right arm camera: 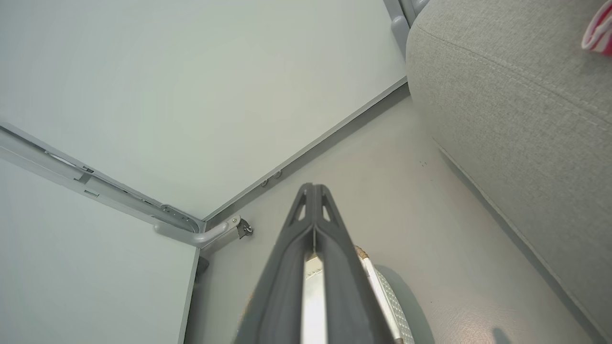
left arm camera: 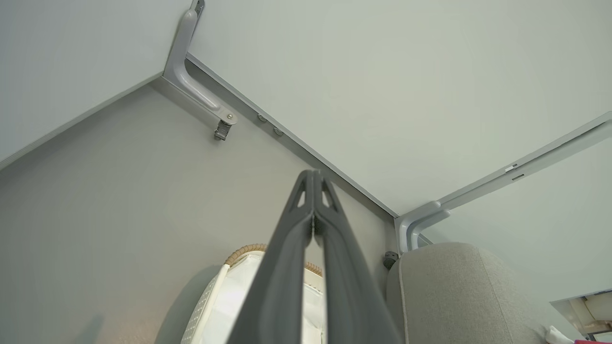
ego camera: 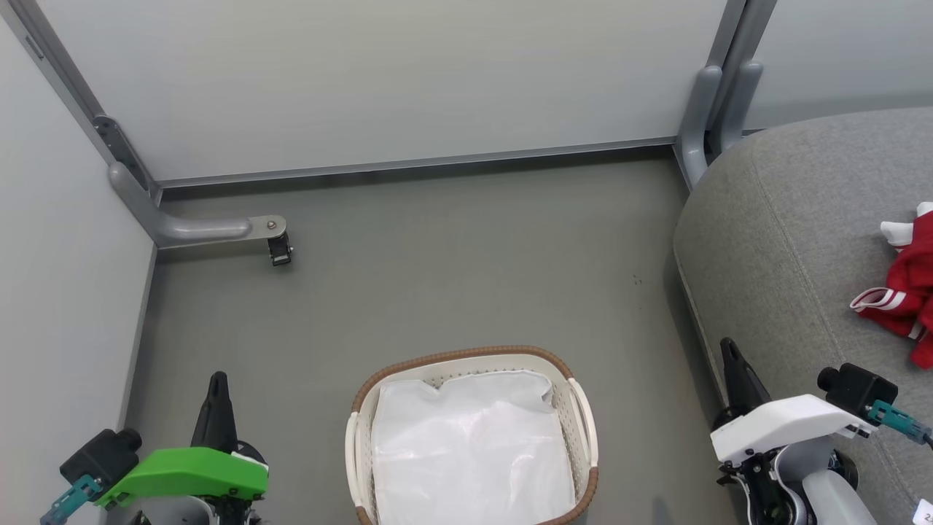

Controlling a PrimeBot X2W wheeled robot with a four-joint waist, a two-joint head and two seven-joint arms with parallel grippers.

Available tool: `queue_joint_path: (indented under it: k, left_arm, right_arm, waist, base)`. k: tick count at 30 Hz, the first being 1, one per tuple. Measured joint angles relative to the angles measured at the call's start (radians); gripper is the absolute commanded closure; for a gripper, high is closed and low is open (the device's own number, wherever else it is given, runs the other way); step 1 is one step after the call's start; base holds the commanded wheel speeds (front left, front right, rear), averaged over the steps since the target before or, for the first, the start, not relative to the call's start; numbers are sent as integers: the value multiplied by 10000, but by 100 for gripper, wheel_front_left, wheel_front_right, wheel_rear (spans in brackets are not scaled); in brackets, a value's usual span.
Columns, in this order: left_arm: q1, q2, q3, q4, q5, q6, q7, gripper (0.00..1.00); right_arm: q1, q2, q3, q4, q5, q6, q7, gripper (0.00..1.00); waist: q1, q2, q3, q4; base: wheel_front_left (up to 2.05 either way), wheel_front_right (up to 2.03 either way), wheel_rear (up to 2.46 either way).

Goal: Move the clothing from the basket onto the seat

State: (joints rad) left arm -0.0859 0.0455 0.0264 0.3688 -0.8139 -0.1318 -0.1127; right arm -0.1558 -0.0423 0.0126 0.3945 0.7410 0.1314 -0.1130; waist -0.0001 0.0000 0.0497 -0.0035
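**Basket holds its liner; red clothing lies on the seat**

Left. A grey partition foot with a small caster juts from the corner onto the floor, well apart from both arms. The left gripper hangs low, its fingers pressed together with nothing between them. The left wall panel stands near its outer side, so room to swing outward is slight.

Centre. The basket stands on the floor between the two arms and touches neither. Its interior is covered by the white liner, lying fairly flat. The near end runs under the lower edge of the head view and cannot be checked.

Right. The right gripper is likewise closed and empty, poised just beside the rounded front edge of the seat. The clothing lies bunched on top of the seat, well back from that edge and cut off by the right border of the head view.

Assessment. The transfer is judged done or nearly done.
- **Next move:** this calls first for a check of the basket's hidden near end.
- **If a garment lies there:** a gripper would have to open, descend inside the brown rim, close on fabric rather than liner, and lift clear of the rim before crossing right.

Clearances.
- **Open room:** open floor lies ahead of the basket.
- **Edges to mind:** these are the basket rim and the seat's front edge close by the right arm.
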Motion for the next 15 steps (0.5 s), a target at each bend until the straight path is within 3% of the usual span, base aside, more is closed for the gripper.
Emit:
queue_joint_path:
  k: [15]
  left_arm:
    - [-8,2,173,-270,-1797,0,512,100]
  right_arm:
    - [39,-12,-284,-336,1952,-2,520,100]
  waist:
    - [0,0,-76,6]
  base:
    - [0,0,0]
